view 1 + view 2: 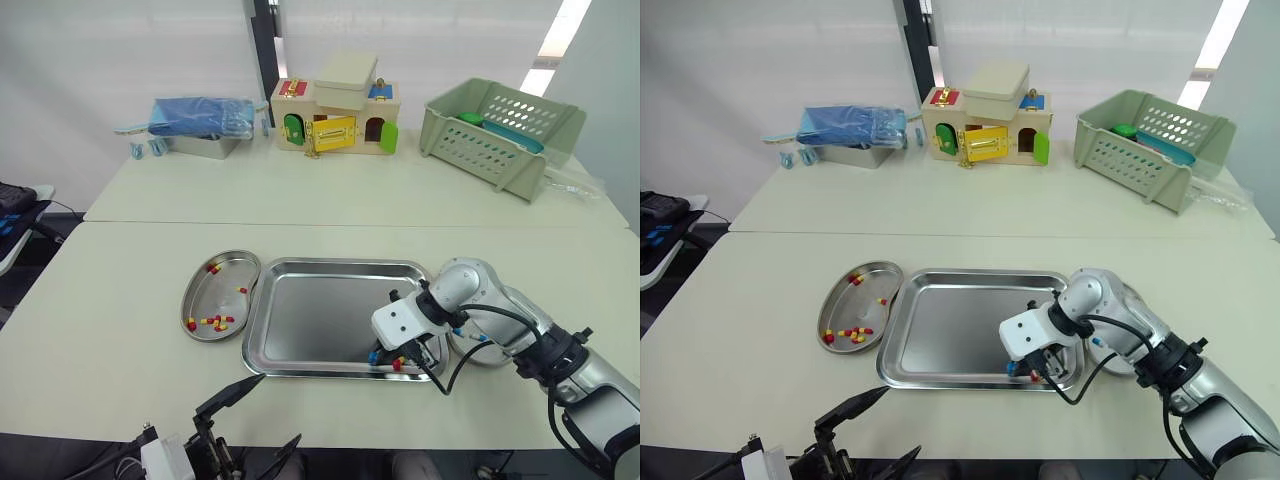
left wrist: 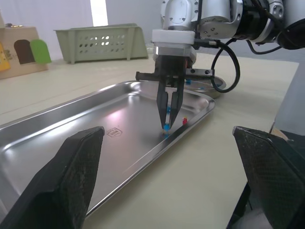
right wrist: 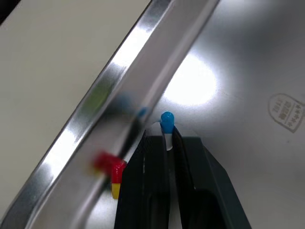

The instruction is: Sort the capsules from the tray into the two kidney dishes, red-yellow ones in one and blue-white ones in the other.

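Left claw point(image 2: 167, 133), fingers wide apart, is held low at the pale worktop's point(image 1: 110, 340) near edge. Red-yellow capsules point(image 1: 212, 322) are gathered in the left steel kidney dish point(image 1: 225, 285). Beside it lies the rectangular steel tray point(image 1: 310, 310), and the second kidney dish point(image 1: 488, 357) is half hidden by the right arm. At the tray's near right corner a blue-white capsule point(image 3: 167, 120) is clamped in the right claw point(image 3: 167, 136), with one red-yellow capsule point(image 3: 110, 169) just beside.

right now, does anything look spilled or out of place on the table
Nothing stands out. The left kidney dish holds only red-yellow capsules, none lie on the table, and the right tool pinches a blue-white capsule inside the tray.
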Robot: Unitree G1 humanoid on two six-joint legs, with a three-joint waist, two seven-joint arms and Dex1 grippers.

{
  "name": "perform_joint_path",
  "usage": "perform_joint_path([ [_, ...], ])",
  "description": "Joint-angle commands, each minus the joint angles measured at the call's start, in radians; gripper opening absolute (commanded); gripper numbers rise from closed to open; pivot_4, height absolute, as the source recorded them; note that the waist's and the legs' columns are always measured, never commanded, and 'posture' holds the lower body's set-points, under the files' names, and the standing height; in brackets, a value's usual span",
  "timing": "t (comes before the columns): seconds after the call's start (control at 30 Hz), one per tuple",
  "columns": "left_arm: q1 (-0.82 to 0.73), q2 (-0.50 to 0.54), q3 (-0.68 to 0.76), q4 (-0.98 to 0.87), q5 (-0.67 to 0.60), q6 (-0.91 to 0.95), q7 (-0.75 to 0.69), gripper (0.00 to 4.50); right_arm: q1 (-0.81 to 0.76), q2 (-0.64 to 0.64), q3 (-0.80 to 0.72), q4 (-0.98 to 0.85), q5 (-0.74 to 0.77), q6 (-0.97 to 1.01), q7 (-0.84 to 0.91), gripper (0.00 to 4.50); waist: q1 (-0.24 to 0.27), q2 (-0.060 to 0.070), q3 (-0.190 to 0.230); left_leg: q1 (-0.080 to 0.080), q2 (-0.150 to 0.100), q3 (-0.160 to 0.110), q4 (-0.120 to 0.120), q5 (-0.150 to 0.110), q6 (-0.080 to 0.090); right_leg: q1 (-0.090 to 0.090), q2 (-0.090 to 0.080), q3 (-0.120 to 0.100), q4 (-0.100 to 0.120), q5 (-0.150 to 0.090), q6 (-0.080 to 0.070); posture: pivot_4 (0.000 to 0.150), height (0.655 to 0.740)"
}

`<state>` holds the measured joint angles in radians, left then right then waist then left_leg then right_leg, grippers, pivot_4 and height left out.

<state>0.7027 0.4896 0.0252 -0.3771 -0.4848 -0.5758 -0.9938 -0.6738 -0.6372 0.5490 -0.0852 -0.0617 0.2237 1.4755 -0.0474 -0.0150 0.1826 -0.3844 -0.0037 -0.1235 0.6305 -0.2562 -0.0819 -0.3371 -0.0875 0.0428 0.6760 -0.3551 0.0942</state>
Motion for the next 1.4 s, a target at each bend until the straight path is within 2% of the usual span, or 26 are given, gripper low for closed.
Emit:
perform_joint_path([
  [0.03, -0.011, 0.026, -0.014, 0.012, -0.019, -0.052, -0.066, 4.50, 0.024, -0.036, -0.128, -0.119, 0.085, 0.085, -0.035, 0.00, 0.003, 0.000, 0.000, 0.000, 0.000, 0.000, 0.000, 0.000, 0.000, 0.000, 0.000, 0.000, 0.000, 0.000, 0.000, 0.150, 0.7400],
  [0.13, -0.040, 0.033, -0.024, 0.021, -0.029, -0.063, -0.091, 4.50, 0.081, -0.095, -0.203, -0.200, 0.125, 0.156, -0.062, 0.00, 0.012, 0.000, 0.000, 0.000, 0.000, 0.000, 0.000, 0.000, 0.000, 0.000, 0.000, 0.000, -0.001, 0.000, 0.000, 0.150, 0.7400],
  [0.33, -0.072, 0.062, -0.074, 0.002, -0.060, -0.062, -0.160, 4.50, 0.311, -0.250, -0.478, -0.395, 0.273, 0.338, -0.135, 0.00, 0.020, -0.002, 0.001, -0.002, 0.000, 0.000, -0.001, 0.000, 0.000, 0.000, 0.000, -0.001, -0.003, 0.000, 0.000, 0.150, 0.7400],
  [0.47, -0.108, 0.070, -0.086, 0.004, -0.095, -0.042, -0.182, 4.50, 0.460, -0.330, -0.644, -0.421, 0.301, 0.378, -0.193, 0.00, 0.019, -0.002, 0.001, -0.002, 0.000, 0.000, -0.001, 0.000, 0.000, 0.000, 0.000, -0.001, -0.002, 0.000, 0.000, 0.150, 0.7400],
  [0.63, -0.135, 0.060, -0.101, 0.006, -0.124, -0.013, -0.184, 4.50, 0.613, -0.398, -0.772, -0.399, 0.295, 0.358, -0.231, 0.00, 0.015, -0.002, 0.001, -0.001, 0.000, 0.000, -0.001, 0.000, 0.000, 0.001, 0.000, -0.001, -0.002, 0.000, 0.000, 0.150, 0.7400],
  [1.07, -0.167, 0.037, -0.102, -0.002, -0.111, 0.041, -0.142, 4.50, 0.716, -0.452, -0.781, -0.317, 0.282, 0.276, -0.262, 0.00, 0.018, -0.003, 0.002, -0.001, 0.000, 0.001, 0.000, 0.000, 0.000, 0.001, 0.000, 0.000, -0.002, 0.000, 0.000, 0.150, 0.7400],
  [1.4, -0.185, 0.006, -0.100, 0.043, -0.089, 0.018, -0.156, 4.50, 0.691, -0.467, -0.759, -0.263, 0.282, 0.231, -0.267, 0.00, 0.017, -0.003, 0.002, 0.000, 0.000, 0.001, 0.000, 0.000, 0.000, 0.002, 0.000, 0.000, -0.002, 0.000, 0.000, 0.150, 0.7400],
])
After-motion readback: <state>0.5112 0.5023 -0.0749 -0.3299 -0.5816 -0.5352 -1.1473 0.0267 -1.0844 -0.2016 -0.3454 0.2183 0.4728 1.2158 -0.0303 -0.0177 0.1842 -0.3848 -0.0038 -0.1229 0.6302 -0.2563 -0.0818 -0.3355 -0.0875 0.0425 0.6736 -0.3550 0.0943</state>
